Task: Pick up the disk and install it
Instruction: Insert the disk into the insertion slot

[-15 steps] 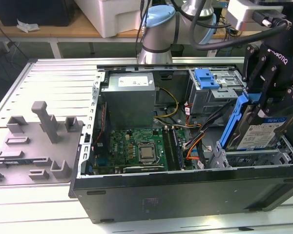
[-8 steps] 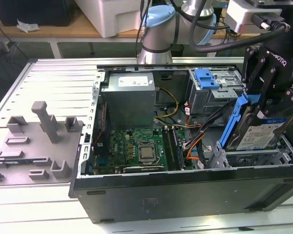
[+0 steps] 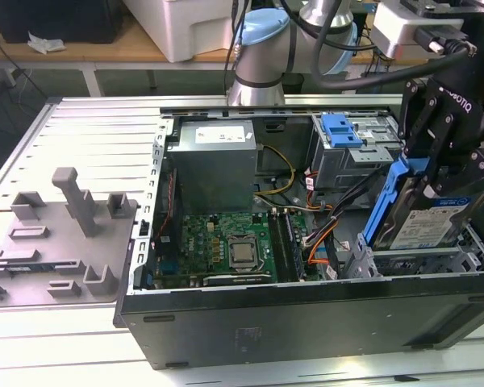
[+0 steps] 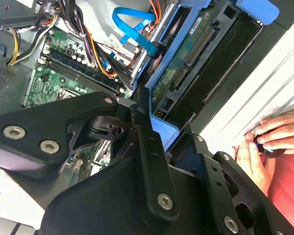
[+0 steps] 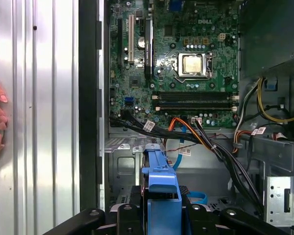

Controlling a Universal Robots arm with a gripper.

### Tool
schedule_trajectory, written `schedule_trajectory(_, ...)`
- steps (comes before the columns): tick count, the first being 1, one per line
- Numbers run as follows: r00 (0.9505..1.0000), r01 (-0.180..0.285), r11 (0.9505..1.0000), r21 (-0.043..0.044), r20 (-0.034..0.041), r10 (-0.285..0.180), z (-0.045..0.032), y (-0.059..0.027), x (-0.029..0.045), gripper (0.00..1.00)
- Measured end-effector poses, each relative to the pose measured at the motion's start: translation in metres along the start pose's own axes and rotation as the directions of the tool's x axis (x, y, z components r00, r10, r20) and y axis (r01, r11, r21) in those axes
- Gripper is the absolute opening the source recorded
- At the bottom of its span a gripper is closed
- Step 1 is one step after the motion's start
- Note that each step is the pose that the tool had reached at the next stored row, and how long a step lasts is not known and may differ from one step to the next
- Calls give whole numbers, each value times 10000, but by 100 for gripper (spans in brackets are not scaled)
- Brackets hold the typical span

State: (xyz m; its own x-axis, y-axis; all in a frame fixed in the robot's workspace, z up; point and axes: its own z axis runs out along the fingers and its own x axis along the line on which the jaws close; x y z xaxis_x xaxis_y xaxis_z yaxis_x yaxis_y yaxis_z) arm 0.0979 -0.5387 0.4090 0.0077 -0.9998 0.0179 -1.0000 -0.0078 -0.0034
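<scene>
- Blue-framed disk (image 3: 423,226) is tilted, clamped in the closed hand (image 3: 440,173) over the drive bay (image 3: 411,262), at the exterior view's right, near corner of the case (image 3: 306,322).
- Risk: the tilt may jam the bracket edge on the bay's rail.
- Risk: cable bundle (image 3: 327,230) beside the bay may snag or get pinched.
- Risk: a person's fingers (image 4: 279,132) rest on the desk (image 4: 269,68) near the case; the arm could strike them.

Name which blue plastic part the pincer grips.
The blue bracket around the disk, clamped in the pincer. The blue latch sits free on the grey cage.
</scene>
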Motion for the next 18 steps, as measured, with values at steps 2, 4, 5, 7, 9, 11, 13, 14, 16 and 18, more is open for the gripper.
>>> schedule_trajectory(2, 10000, 0, 10000, 0, 0, 0, 7, 0, 0, 36)
schedule_trajectory(4, 10000, -1, 10000, 0, 1, 1, 13, 0, 0, 36)
schedule_trajectory(5, 10000, 0, 10000, 0, 1, 0, 16, 0, 0, 36)
schedule_trajectory(7, 10000, 0, 10000, 0, 1, 0, 22, 0, 0, 36)
schedule_trajectory(9, 10000, 0, 10000, 0, 0, 0, 28, 0, -1, 36)
schedule_trajectory(11, 10000, 0, 10000, 0, 0, 0, 39, 0, -1, 36)
schedule_trajectory(13, 10000, -1, 10000, 0, 0, 1, 46, 0, -1, 36)
schedule_trajectory(14, 10000, 0, 10000, 0, 1, 0, 51, 0, -1, 36)
schedule_trajectory(16, 10000, -1, 10000, 0, 0, 1, 59, 0, -1, 36)
schedule_trajectory(18, 10000, -1, 10000, 0, 0, 1, 70, 0, -1, 36)
